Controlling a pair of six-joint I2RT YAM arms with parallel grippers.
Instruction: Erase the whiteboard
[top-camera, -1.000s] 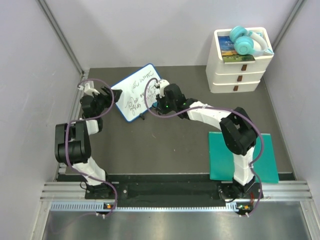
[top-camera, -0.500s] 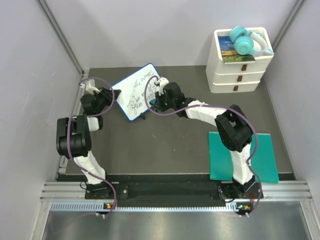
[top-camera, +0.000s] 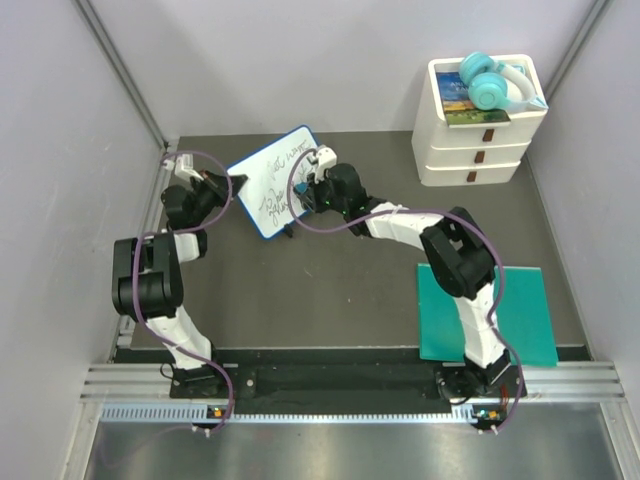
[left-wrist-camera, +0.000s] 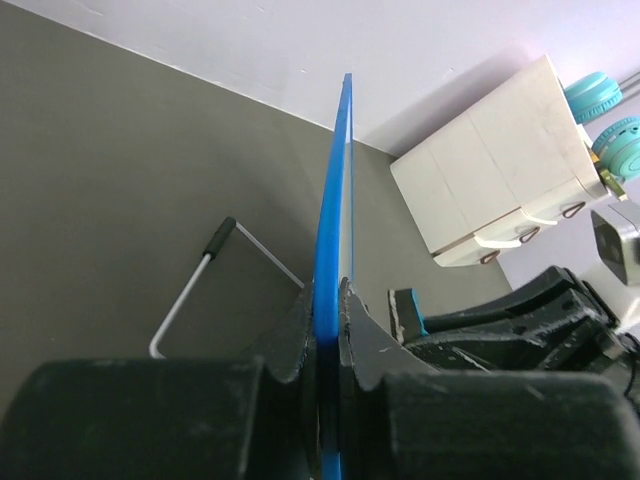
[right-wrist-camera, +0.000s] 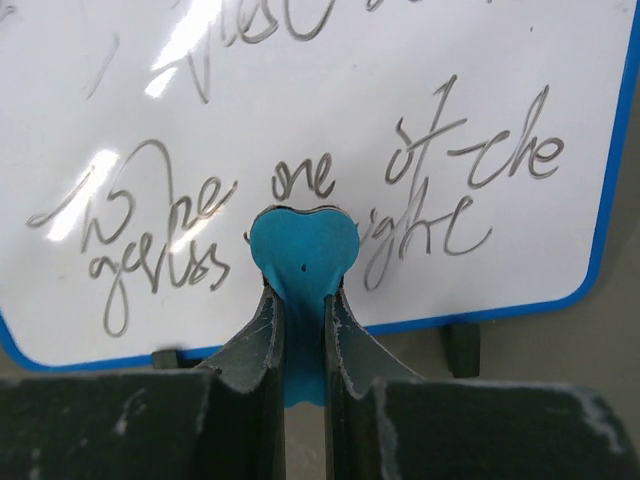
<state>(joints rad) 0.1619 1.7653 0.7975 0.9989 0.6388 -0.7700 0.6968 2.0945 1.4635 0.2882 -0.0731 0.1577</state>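
The whiteboard (top-camera: 268, 186) stands propped at the back of the table, covered in handwriting (right-wrist-camera: 330, 120). My left gripper (top-camera: 229, 184) is shut on its blue left rim (left-wrist-camera: 335, 200), with the fingers (left-wrist-camera: 365, 330) clamped on either side of the edge. My right gripper (top-camera: 314, 170) is shut on a blue heart-shaped eraser (right-wrist-camera: 303, 250). The eraser's head is pressed against the board's written face, just above the lower rim. The board's little black feet (right-wrist-camera: 460, 345) rest on the table.
A wire stand (left-wrist-camera: 190, 290) shows behind the board. A white drawer unit (top-camera: 475, 135) with teal headphones (top-camera: 490, 82) on top stands at the back right. A teal mat (top-camera: 530, 310) lies by the right arm's base. Grey walls close both sides.
My left gripper has shut on the board's left rim. The right gripper with the eraser has slid a little toward the back along the board, which has shifted slightly.
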